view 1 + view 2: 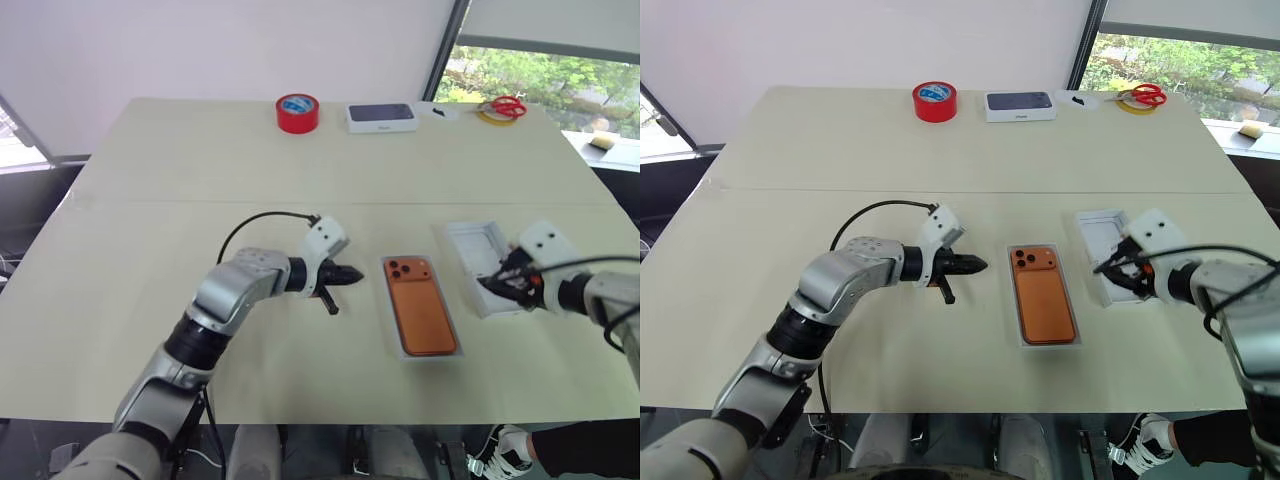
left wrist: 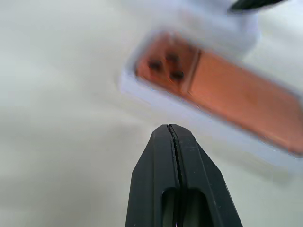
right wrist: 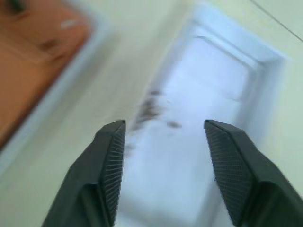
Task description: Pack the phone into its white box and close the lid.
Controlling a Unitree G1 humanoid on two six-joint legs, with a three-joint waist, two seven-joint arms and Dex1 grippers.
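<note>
Your left gripper (image 1: 352,273), fingers pressed together, hovers beside the phone (image 1: 421,311) lying in the white box (image 1: 391,322); your right gripper (image 3: 163,137), fingers apart, hovers over the lid (image 1: 1103,235). No writing is readable.

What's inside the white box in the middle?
The orange phone lies inside the box, lenses up. It covers the floor, so anything beneath is hidden.

A pale cream worktop (image 1: 200,170) is seen, crossed by a thin seam. A plain white wall (image 1: 250,45) is set behind it. At the far right, a dark-framed window (image 1: 545,75) is lit by daylight, with green foliage beyond.
</note>
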